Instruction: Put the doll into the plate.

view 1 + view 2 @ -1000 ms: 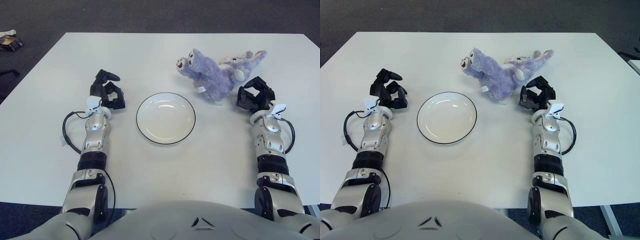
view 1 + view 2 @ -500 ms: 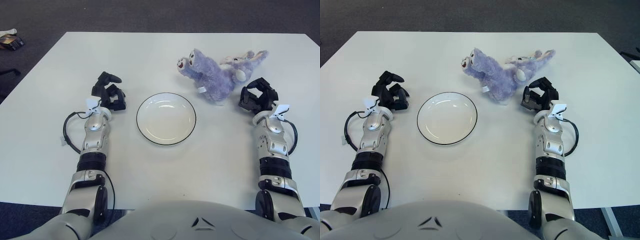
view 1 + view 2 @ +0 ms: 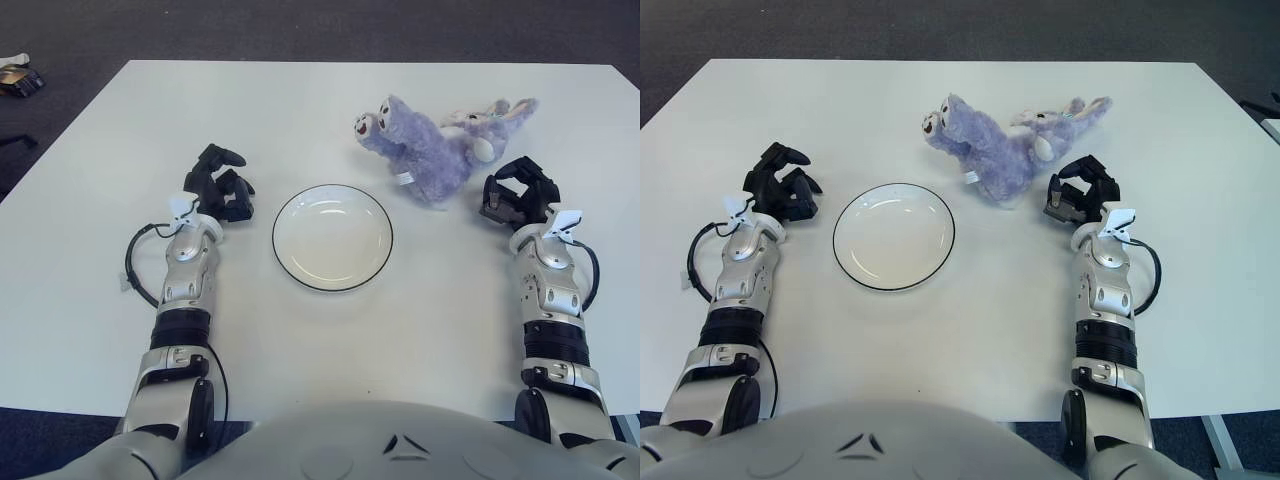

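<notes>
The robot's right hand (image 3: pixel 517 195) sits on the right side of a white table (image 3: pixel 300 110), just beside the near edge of a purple plush doll (image 3: pixel 430 150) but not touching it; its dark fingers are loosely curled and hold nothing. The doll lies on its side toward the far right of the table, its feet pointing left and its long pale ears trailing to the right, well apart from the round white plate (image 3: pixel 332 237) with a thin dark rim that stands bare at the table's centre. The doll looks light, soft and squashy, so it should give under the fingers rather than slip, and it seems in no danger of breaking. The thick furry body nearest the right hand looks like the best place to take hold, since the ears and limbs would likely flop. The right forearm stretches straight forward from the robot's body, wrist level, palm turned toward the doll. The left hand (image 3: pixel 220 187) shows to the left of the plate, fingers curled on nothing, its forearm likewise reaching straight ahead.
</notes>
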Robot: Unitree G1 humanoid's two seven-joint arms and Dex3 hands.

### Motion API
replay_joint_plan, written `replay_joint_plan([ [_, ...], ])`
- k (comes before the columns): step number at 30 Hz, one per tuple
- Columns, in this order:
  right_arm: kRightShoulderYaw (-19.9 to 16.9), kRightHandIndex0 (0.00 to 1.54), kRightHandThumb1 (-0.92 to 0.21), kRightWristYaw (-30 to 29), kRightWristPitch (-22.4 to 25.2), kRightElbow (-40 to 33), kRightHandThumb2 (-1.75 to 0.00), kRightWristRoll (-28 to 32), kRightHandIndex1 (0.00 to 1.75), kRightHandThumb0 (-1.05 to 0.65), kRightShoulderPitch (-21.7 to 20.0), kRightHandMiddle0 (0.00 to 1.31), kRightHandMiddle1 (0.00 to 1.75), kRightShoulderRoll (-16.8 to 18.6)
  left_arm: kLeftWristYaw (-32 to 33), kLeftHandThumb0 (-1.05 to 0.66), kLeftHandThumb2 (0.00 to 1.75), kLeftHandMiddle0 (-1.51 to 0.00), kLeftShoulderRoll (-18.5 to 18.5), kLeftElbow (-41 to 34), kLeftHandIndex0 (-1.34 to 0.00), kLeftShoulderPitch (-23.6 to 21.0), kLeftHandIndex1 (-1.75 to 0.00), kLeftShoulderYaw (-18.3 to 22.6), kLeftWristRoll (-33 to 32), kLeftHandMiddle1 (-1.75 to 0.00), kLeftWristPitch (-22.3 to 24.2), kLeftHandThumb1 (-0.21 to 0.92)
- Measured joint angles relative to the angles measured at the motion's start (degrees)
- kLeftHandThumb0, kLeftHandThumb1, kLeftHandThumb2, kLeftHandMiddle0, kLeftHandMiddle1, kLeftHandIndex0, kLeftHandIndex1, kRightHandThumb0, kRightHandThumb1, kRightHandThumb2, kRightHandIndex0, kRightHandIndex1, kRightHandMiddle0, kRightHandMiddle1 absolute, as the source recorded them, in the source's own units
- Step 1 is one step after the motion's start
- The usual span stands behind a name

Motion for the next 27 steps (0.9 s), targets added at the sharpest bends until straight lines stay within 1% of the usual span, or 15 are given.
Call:
replay_joint_plan([
  [4, 0.03, 1.04, -0.40, -0.49, 0.54, -0.52, -1.21, -1.02, 1.75, -0.45, 0.04, 0.54, 1.75, -0.14, -0.56, -0.01, 1.43, -0.73, -0.01, -1.16, -0.44, 0.00, -1.75, -0.65, 0.00, -1.68, 1.65, 0.21],
  [8, 0.01, 1.04, -0.41, -0.89, 0.68, -0.82, -1.20, -1.57, 1.75, -0.45, 0.03, 0.54, 1.75, -0.50, -1.05, -0.01, 1.42, -0.74, -0.01, -3.60, -0.43, -0.26, -1.75, -1.69, -0.17, -1.66, 5.63, 0.22],
  [11, -0.02, 1.04, -0.41, -1.02, 0.68, -0.83, -1.19, -1.81, 1.75, -0.45, -0.14, 0.53, 1.75, -0.84, -1.38, -0.01, 1.40, -0.74, -0.01, -5.78, -0.42, -1.32, -1.75, -2.65, -0.23, -1.65, 9.31, 0.23],
  [15, -0.01, 1.03, -0.42, -1.19, 0.68, -0.82, -1.19, -1.86, 1.75, -0.45, -0.50, 0.53, 1.75, -0.98, -1.72, -0.01, 1.38, -0.73, -0.05, -7.87, -0.41, -3.58, -1.75, -3.65, -0.39, -1.64, 12.36, 0.25],
  [19, 0.01, 1.01, -0.40, -1.27, 0.68, -0.53, -1.20, -1.94, 1.75, -0.45, -0.86, 0.54, 1.75, -1.11, -2.07, -0.01, 1.34, -0.72, -0.10, -9.43, -0.41, -5.88, -1.75, -4.56, -0.43, -1.62, 13.65, 0.27],
  [27, 0.05, 1.01, -0.39, -1.41, 0.68, 1.02, -1.22, -2.31, 1.75, -0.46, -1.79, 0.55, 1.75, -1.63, -3.08, -0.01, 1.28, -0.68, -0.51, -10.25, -0.40, -9.37, -1.75, -6.52, -0.15, -1.59, 14.24, 0.31],
])
